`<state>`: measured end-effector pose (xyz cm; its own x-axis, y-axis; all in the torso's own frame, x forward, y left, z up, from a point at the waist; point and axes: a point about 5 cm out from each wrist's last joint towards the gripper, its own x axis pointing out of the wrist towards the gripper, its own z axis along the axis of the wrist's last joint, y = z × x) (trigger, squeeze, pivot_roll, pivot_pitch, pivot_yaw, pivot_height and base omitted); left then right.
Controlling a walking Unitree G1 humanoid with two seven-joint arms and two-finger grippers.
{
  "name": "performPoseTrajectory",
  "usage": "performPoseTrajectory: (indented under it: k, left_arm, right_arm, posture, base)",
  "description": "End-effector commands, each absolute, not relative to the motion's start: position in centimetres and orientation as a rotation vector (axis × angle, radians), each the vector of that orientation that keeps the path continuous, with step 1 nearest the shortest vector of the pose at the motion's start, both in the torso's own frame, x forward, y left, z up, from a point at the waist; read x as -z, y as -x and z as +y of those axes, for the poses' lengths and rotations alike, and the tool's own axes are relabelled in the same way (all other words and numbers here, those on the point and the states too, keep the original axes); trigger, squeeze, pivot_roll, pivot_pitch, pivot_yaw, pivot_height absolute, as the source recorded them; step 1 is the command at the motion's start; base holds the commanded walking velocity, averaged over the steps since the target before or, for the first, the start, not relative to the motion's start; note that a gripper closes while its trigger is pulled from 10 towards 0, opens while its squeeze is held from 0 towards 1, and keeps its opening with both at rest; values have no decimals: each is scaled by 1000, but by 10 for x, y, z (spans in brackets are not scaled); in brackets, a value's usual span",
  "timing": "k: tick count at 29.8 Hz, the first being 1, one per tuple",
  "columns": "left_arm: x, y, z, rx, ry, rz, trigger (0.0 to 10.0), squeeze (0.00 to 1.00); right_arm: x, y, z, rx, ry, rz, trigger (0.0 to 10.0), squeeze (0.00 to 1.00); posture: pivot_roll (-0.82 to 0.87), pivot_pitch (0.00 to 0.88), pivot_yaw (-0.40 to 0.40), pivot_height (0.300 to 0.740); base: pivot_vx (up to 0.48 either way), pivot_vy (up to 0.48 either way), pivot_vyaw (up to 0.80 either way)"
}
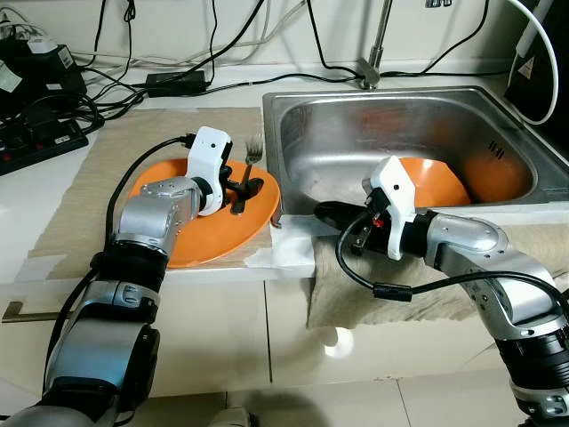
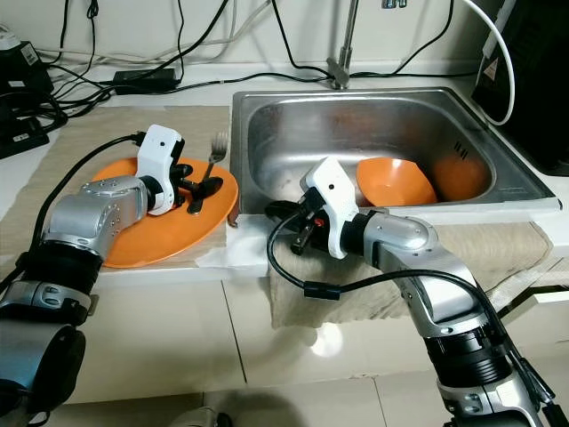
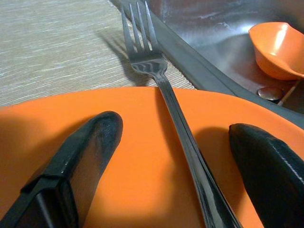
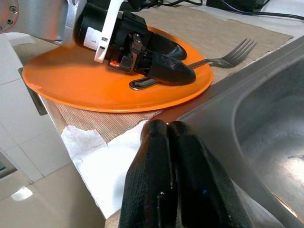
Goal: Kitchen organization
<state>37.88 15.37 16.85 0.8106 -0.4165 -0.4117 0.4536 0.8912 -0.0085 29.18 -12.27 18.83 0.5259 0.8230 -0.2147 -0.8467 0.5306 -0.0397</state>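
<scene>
Left wrist view: left gripper (image 3: 173, 156) straddling the fork (image 3: 167, 97)
Fingers are spreading either side of the handle; fork is lying on the orange plate (image 1: 182, 245), tines pointing away over its rim; right gripper (image 4: 172, 175), pressed together, is waiting beside the sink (image 1: 293, 142)

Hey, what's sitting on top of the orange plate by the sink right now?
A fork lies on the orange plate, tines past the rim toward the sink. The open left gripper straddles its handle, whose middle is partly covered by the fingers.

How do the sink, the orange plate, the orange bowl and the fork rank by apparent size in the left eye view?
1. sink
2. orange plate
3. orange bowl, partly hidden by the right arm
4. fork
</scene>
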Motion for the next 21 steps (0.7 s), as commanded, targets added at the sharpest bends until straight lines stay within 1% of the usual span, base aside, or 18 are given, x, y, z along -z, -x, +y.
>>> performPoseTrajectory:
  k: [1,6,11,12,13,14,21]
  left_arm:
    - [-151,-373,152,486,-127,513,10000,0]
    - [-145,-371,150,494,-132,539,10000,0]
    - [-139,-371,155,472,-164,566,10000,0]
    - [-138,-371,156,468,-167,568,8471,0]
    - [-138,-371,157,467,-170,569,8471,0]
    - [-137,-371,157,471,-179,569,0,0]
    - [-134,-371,160,459,-172,574,0,0]
  right_arm:
    - [-195,-292,-123,-999,146,152,10000,0]
    - [-194,-292,-122,-1000,142,154,10000,0]
    - [-194,-292,-122,-998,143,155,10000,0]
    - [-194,-292,-122,-998,143,155,10000,0]
    - [-194,-292,-123,-998,143,155,10000,0]
    - [-194,-292,-123,-998,143,155,10000,0]
    - [-194,-292,-123,-997,144,156,10000,0]
  posture:
    - [28,5,31,740]
    - [28,8,31,740]
    - [28,8,30,740]
    - [27,9,29,740]
    - [27,9,29,740]
    - [27,9,29,740]
    - [26,11,29,740]
  base:
    - [0,0,0]
    - [0,0,0]
    - [0,0,0]
    - [0,0,0]
    - [0,0,0]
    - [0,0,0]
    - [0,0,0]
